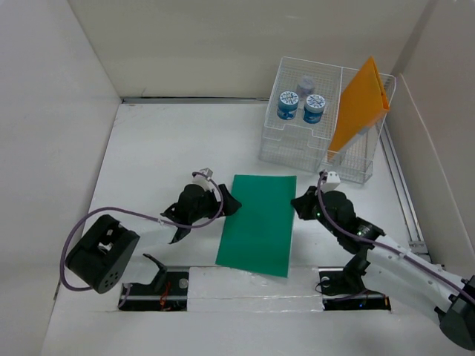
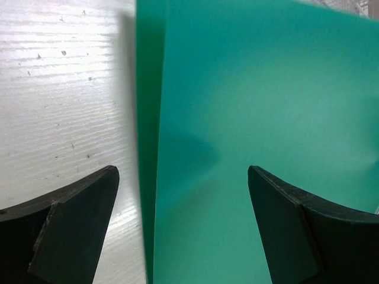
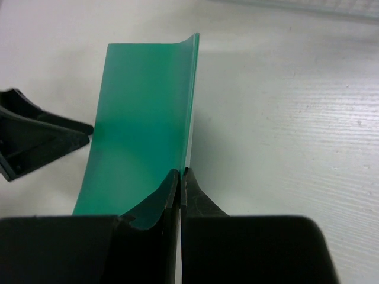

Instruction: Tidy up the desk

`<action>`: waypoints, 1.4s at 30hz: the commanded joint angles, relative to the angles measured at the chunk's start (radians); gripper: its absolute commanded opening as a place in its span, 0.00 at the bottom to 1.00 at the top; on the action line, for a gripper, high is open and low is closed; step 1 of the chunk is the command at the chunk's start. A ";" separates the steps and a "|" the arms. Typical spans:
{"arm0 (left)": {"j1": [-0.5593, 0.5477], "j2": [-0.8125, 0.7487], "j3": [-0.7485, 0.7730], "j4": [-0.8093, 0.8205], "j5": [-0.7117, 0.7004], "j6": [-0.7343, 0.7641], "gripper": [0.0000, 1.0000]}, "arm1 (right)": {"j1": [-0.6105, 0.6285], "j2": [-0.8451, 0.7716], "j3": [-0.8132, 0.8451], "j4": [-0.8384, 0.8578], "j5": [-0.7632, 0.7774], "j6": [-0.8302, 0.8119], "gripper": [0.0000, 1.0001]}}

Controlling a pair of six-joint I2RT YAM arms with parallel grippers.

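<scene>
A green folder (image 1: 260,222) is held up by its right edge, tilted over the middle of the white desk (image 1: 159,148). My right gripper (image 1: 300,204) is shut on the folder's right edge, which curls up between its pressed fingertips (image 3: 172,183) in the right wrist view, where the green folder (image 3: 142,112) stretches away. My left gripper (image 1: 223,206) is at the folder's left edge and stands wide open. In the left wrist view the left gripper (image 2: 183,177) straddles that edge, one finger over the desk (image 2: 59,89) and one over the green folder (image 2: 260,106), touching nothing.
A white wire rack (image 1: 297,152) stands at the back right, holding an orange folder (image 1: 360,111) leaning upright, two blue-labelled jars (image 1: 288,104) and a small grey bottle (image 1: 305,85). Beige wall panels enclose the desk on the left, back and right.
</scene>
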 commanded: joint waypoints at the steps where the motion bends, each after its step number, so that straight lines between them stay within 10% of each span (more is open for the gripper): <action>1: 0.006 -0.041 0.037 0.023 -0.018 0.041 0.87 | -0.003 -0.001 -0.005 0.056 -0.125 -0.059 0.00; 7: -0.115 -0.286 0.159 -0.221 -0.230 0.117 0.79 | -0.003 0.021 0.016 0.001 -0.063 -0.124 0.00; 14: -0.181 -0.103 0.399 -0.390 -0.223 0.179 0.81 | 0.061 0.102 0.001 0.125 -0.105 -0.150 0.00; 21: -0.181 -0.018 0.374 -0.111 -0.036 0.260 0.91 | 0.074 0.079 0.012 0.231 -0.212 -0.172 0.00; 26: -0.075 -0.038 0.390 -0.201 -0.085 0.207 0.93 | 0.052 -0.053 0.026 0.175 -0.235 -0.187 0.00; 42: 0.193 0.109 0.184 0.357 0.581 0.050 0.95 | 0.043 -0.162 0.041 0.079 -0.182 -0.201 0.00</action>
